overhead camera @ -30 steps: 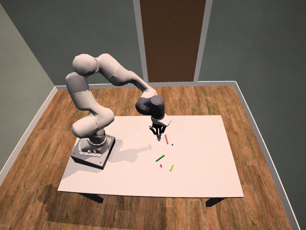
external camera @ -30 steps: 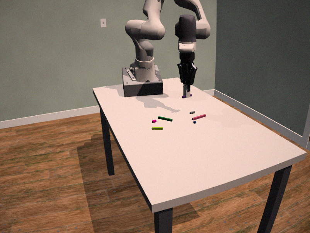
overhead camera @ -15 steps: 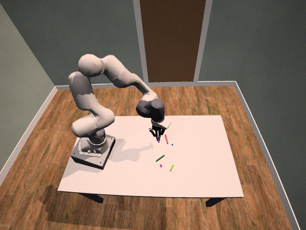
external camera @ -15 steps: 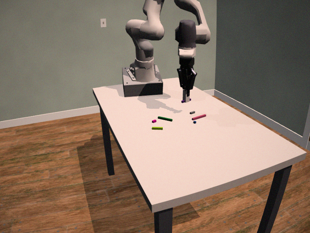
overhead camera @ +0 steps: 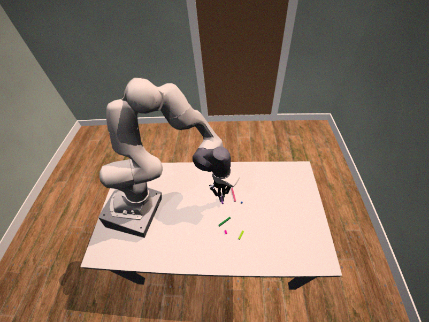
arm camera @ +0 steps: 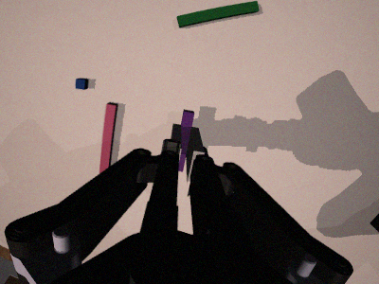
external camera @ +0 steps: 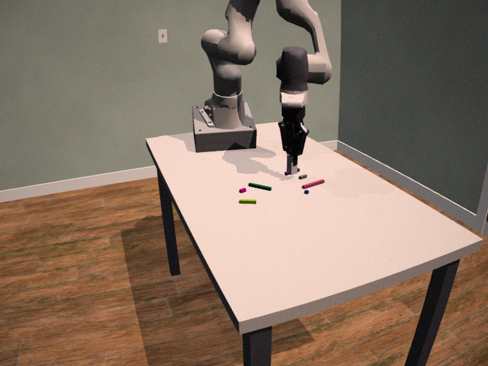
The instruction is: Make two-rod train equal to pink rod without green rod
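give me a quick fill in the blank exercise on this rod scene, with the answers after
1. The hand is shut on the ____ rod.
2. The small blue cube lies nearest the ____ rod.
3. The magenta rod lies between the lime rod and the ____ rod.
4. The rod lying close beside the hand in the exterior view is ____.

Missing words: purple; pink; green; grey
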Robot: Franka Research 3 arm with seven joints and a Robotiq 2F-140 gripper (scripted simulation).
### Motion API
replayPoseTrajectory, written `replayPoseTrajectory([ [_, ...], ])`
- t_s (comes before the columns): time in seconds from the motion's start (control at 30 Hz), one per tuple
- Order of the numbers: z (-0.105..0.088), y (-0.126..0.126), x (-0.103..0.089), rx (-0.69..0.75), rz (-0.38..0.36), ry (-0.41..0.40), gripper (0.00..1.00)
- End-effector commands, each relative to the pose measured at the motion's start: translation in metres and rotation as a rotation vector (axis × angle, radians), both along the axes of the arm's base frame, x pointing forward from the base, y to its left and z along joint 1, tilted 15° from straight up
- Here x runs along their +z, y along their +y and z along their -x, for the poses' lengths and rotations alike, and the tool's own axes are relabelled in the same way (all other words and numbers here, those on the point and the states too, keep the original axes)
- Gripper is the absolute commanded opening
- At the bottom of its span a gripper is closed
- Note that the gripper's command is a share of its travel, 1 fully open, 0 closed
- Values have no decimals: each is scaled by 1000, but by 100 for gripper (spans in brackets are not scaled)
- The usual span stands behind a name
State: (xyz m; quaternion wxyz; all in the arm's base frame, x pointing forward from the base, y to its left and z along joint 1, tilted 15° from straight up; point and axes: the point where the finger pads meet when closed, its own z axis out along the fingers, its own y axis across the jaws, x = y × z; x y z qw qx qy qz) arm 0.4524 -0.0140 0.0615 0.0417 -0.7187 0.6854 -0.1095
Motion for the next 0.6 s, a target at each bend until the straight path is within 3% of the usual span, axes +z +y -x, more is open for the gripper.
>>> replayPoseTrajectory([
  [0.0, -14, -5, -5, 19, 19, -29, 3],
  [0.57, -14, -6, -8, 19, 19, -29, 3],
])
